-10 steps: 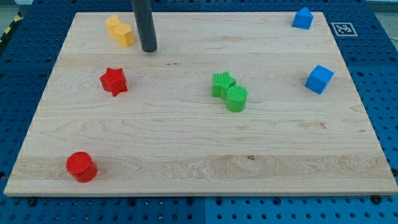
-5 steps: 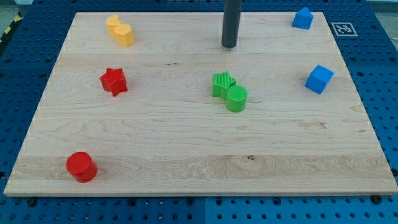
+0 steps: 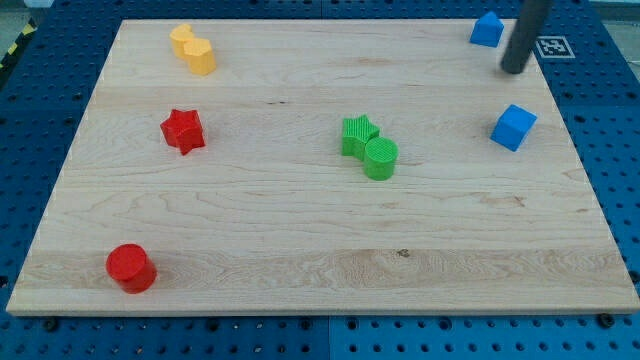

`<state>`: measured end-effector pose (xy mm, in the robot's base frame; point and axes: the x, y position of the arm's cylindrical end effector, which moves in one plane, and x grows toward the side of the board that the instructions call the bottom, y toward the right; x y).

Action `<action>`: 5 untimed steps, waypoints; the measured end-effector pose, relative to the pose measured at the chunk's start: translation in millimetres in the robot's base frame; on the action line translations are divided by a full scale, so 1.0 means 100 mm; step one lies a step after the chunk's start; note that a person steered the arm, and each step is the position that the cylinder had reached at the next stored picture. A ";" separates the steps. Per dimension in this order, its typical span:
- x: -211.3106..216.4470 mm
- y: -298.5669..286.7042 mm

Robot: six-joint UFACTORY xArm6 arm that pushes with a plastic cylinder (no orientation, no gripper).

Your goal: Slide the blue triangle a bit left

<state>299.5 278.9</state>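
My tip (image 3: 514,71) sat just right of & below blue triangle (image 3: 487,30), not touching; blue cube (image 3: 513,127) below tip. No jaws, just a rod.

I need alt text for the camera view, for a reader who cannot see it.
My tip sits right of and below the blue triangle, above the blue cube. On the wooden board: touching green blocks centre, yellow blocks and red star left, red cylinder bottom left.
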 end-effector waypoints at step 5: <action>-0.84 -0.17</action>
